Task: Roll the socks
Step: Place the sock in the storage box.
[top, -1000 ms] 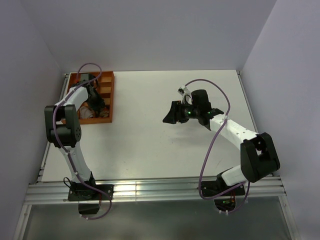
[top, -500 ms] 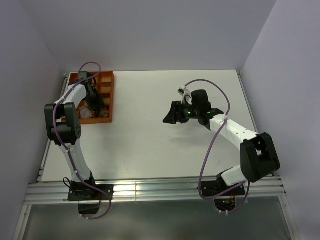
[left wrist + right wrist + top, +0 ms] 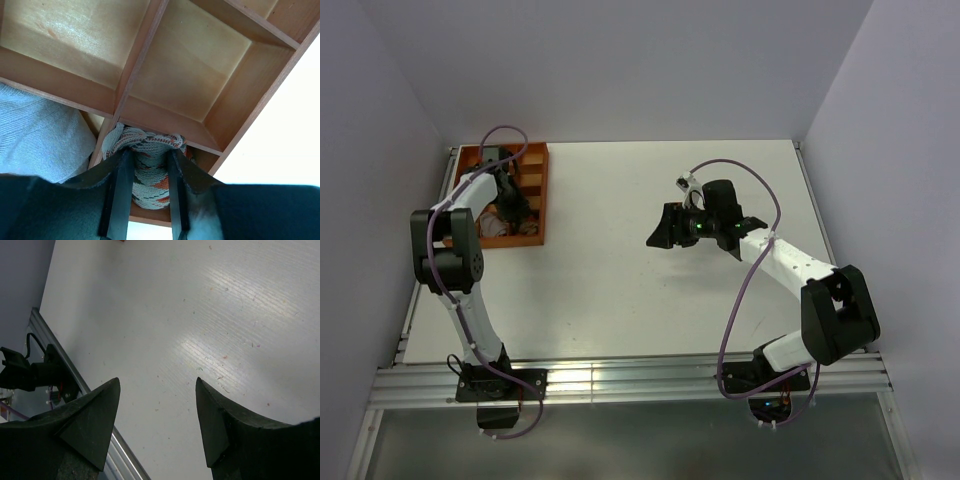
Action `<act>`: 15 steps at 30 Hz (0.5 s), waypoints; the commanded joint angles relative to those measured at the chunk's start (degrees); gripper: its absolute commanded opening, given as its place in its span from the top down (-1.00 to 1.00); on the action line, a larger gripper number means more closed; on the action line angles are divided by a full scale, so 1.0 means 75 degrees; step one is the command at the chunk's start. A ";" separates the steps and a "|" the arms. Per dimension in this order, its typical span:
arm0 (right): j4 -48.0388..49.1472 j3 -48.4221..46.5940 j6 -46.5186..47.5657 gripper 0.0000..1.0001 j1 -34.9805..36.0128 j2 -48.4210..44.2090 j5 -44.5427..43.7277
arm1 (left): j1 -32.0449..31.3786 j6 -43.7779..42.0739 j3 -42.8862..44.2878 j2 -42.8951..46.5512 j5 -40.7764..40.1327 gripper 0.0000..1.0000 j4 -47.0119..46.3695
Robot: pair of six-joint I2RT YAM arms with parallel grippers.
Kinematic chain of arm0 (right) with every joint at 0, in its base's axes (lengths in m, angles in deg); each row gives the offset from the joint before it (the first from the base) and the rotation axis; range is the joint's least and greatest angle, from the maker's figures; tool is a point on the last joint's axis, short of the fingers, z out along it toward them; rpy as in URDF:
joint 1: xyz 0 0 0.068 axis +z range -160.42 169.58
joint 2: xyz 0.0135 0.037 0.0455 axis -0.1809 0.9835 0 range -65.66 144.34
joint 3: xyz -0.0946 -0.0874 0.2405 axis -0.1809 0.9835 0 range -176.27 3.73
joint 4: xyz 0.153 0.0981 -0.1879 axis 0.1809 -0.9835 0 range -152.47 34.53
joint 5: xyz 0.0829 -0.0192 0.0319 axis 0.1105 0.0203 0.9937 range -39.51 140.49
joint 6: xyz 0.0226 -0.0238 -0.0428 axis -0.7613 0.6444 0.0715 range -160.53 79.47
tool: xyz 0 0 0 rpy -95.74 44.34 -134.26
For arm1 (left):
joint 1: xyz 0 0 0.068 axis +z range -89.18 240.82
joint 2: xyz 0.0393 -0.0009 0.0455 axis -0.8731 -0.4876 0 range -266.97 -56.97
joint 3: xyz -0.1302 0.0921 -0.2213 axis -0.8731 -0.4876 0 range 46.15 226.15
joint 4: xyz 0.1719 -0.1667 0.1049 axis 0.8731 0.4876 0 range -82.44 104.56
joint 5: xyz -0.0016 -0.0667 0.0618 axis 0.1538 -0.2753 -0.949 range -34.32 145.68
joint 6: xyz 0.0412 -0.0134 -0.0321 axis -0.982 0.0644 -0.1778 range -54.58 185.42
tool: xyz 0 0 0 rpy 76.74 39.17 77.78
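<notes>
The left gripper pinched the rolled socks in the tray at lower centre; the right gripper gaped empty over the worktop.

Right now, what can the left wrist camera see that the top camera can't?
Only the left wrist view shows the left gripper pinching the rolled patterned sock in one compartment, with pale grey fabric beside it. Only the top view shows the right arm and the right gripper, open above the white table. Both show the wooden tray and the left gripper in it.
</notes>
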 commanded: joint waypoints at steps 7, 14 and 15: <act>0.0071 -0.0003 0.0174 -0.38 0.0000 -0.0432 -0.0117 | -0.0121 -0.0089 -0.1045 -0.0732 -0.0389 -0.07 0.1004; -0.0210 -0.0166 0.0210 -0.38 -0.0012 -0.0667 -0.0245 | -0.0121 0.0029 -0.0870 0.0170 -0.0413 -0.53 0.0957; -0.0257 -0.0178 0.0210 -0.38 -0.0001 -0.0702 -0.0280 | -0.0121 0.0075 -0.0847 0.0276 -0.0378 -0.55 0.0945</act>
